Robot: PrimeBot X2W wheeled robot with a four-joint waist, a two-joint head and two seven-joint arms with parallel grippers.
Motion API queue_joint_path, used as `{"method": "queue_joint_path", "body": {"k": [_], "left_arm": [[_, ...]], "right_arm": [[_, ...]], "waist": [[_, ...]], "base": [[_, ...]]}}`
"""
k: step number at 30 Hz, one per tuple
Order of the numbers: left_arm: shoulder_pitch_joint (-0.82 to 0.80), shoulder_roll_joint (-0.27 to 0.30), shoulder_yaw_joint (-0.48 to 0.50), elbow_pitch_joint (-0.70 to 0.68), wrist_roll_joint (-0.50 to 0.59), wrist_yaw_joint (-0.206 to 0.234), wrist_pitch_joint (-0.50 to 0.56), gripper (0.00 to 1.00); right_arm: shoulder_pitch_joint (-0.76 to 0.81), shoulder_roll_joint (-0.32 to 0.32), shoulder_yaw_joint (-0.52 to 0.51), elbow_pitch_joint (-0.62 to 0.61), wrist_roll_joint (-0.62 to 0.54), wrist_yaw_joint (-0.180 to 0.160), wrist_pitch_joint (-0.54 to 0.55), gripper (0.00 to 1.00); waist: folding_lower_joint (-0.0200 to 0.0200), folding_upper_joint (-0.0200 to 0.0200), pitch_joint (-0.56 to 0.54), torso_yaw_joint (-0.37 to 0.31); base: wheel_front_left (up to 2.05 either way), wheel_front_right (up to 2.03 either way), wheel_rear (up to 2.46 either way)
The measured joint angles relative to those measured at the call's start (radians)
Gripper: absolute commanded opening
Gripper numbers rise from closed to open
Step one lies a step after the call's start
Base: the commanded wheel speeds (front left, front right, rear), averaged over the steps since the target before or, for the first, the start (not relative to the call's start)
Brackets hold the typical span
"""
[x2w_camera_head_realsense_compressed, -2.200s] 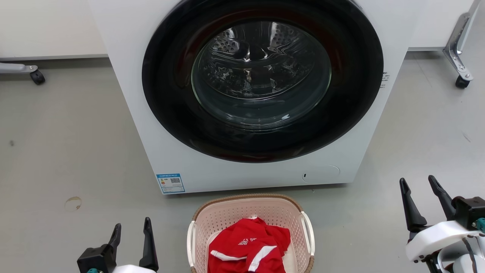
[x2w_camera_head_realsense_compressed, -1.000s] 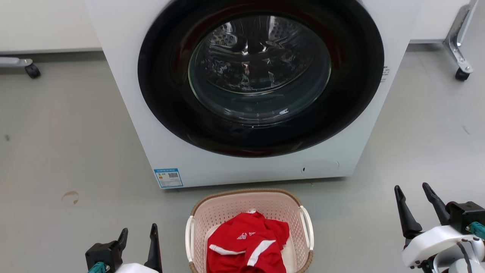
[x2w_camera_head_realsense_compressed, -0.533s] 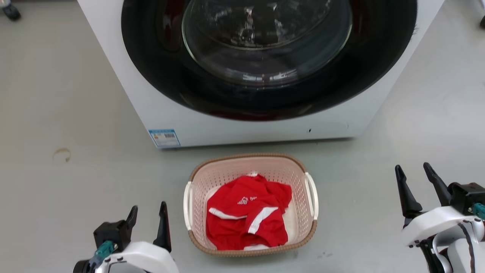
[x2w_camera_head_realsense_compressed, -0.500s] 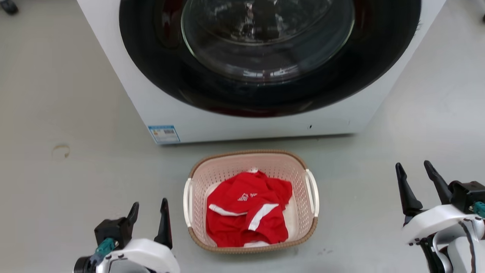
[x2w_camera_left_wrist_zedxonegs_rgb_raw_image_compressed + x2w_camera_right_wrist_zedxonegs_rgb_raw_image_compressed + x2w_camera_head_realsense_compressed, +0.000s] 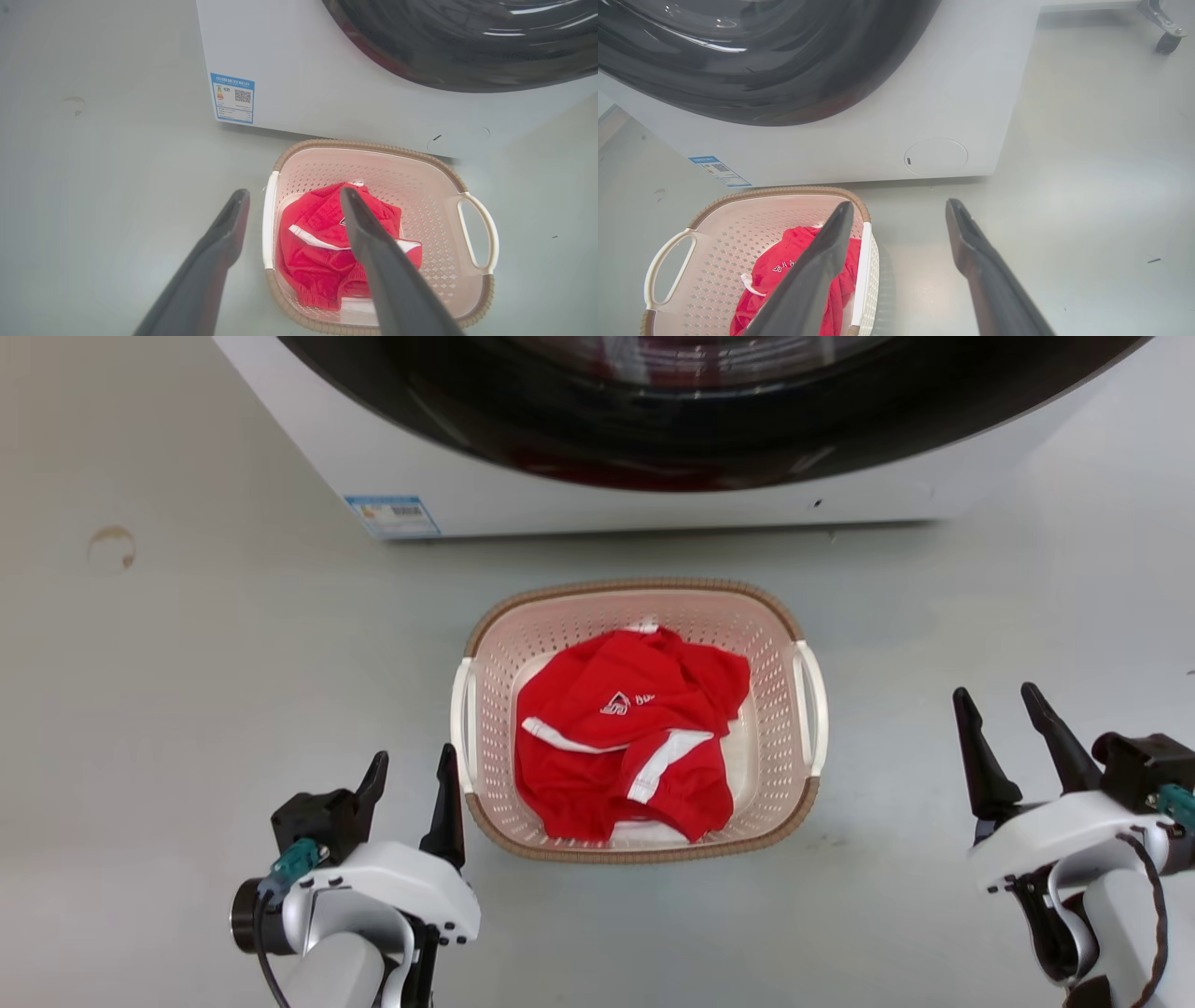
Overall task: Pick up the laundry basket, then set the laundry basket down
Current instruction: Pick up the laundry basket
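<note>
laundry basket (image 5: pixel 770 709), left gripper (image 5: pixel 413 758) spread, seemingly just beside, right gripper (image 5: pixel 994 693) spread, well apart

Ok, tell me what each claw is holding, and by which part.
Nothing is held. The left claw and the right claw are both open and empty, one either side of the laundry basket.

At the top edge of the head view the washer (image 5: pixel 579 499) is cut off above the lower arc of its door (image 5: pixel 709 439), and we cannot read its blue label (image 5: pixel 392 516), upper left. The red garment (image 5: pixel 625 737) hides much of the laundry basket (image 5: pixel 635 586) floor; its white print (image 5: pixel 621 703) is too small to read. The right wrist view's bottom edge crops the basket.
</note>
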Motion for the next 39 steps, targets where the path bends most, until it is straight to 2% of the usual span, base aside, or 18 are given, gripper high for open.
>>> {"method": "queue_joint_path", "body": {"k": [9, 22, 39], "left_arm": [[-0.143, -0.063, -0.009, 0.168, -0.006, -0.084, -0.045, 1.00], [-0.365, -0.109, -0.025, 0.430, -0.006, -0.218, -0.066, 1.00], [-0.542, -0.126, -0.006, 0.580, 0.041, -0.282, -0.066, 1.00]], "right_arm": [[-0.082, -0.019, 0.062, 0.016, 0.067, 0.000, -0.001, 1.00], [-0.188, -0.044, 0.100, 0.073, 0.121, 0.000, -0.001, 1.00], [-0.338, -0.049, 0.238, 0.177, 0.199, 0.000, -0.001, 1.00]], "waist": [[0.0000, 0.0000, 0.135, 0.031], [0.0000, 0.0000, 0.303, 0.077], [0.0000, 0.0000, 0.429, 0.100]], "base": [[0.00, 0.00, 0.00], [0.00, 0.00, 0.00], [0.00, 0.00, 0.00]]}}
